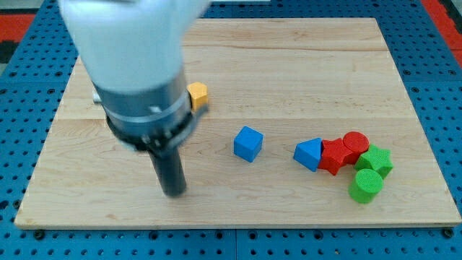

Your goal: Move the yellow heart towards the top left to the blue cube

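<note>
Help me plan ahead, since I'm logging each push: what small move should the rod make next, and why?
Probably bring my tip up toward the yellow block. That block, its shape mostly hidden behind the arm, already lies up and to the view's left of the blue cube, while my tip stands apart from both, toward the view's bottom left.

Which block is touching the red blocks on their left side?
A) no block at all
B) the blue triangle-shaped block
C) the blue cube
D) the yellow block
B: the blue triangle-shaped block sits right against the red blocks, while the blue cube stands alone in the middle and the yellow block peeks out behind the arm.
</note>
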Controlling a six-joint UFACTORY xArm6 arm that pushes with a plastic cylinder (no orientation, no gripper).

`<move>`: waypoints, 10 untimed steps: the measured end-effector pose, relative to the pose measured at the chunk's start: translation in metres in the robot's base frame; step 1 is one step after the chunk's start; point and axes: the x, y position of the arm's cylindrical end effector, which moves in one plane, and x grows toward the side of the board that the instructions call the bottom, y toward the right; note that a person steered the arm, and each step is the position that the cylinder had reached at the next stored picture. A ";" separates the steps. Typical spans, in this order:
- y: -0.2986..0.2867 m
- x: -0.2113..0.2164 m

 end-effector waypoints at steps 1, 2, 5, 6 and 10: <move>0.040 -0.055; 0.143 -0.057; 0.015 0.020; -0.064 -0.012; 0.009 -0.038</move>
